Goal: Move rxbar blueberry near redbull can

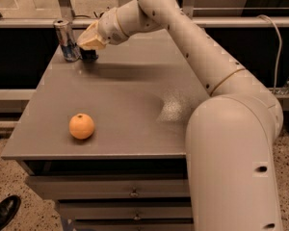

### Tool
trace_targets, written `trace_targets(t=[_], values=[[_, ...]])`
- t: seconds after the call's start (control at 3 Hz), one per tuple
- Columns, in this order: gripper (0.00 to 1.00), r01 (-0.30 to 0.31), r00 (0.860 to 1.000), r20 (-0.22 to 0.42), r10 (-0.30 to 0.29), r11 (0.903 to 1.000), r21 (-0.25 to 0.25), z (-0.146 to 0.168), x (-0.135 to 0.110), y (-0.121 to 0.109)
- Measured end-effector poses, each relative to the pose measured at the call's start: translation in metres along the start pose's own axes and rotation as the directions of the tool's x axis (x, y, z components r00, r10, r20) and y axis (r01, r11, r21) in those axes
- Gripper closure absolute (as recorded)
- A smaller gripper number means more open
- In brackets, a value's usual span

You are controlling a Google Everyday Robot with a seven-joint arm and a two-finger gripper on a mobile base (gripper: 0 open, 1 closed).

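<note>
The redbull can point(67, 40) stands upright at the table's far left corner, silver and blue with a silver top. My gripper point(89, 47) reaches down just to the right of the can, at the far edge of the table. A small dark navy piece, the rxbar blueberry point(89, 56), sticks out below the gripper's tan hand, and the gripper is opening to let go of it. The bar's lower end is at or just above the tabletop, a short gap to the right of the can. Most of the bar is hidden by the hand.
A round orange fruit point(82, 126) lies near the front left of the grey table point(135, 105). My white arm point(216, 81) spans the table's right side. A rail and glass run behind the table. A dark shoe point(2, 213) is on the floor at lower left.
</note>
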State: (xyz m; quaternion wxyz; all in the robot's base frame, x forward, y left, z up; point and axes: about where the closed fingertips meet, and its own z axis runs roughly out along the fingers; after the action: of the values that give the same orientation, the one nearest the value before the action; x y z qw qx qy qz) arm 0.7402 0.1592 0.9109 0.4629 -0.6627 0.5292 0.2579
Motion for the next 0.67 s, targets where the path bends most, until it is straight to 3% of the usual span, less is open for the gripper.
trace_targets(t=[0.67], values=[[0.31, -0.021, 1.0, 0.019, 0.022, 0.9971, -0.073, 0.0128, -0.0049, 0.0223]])
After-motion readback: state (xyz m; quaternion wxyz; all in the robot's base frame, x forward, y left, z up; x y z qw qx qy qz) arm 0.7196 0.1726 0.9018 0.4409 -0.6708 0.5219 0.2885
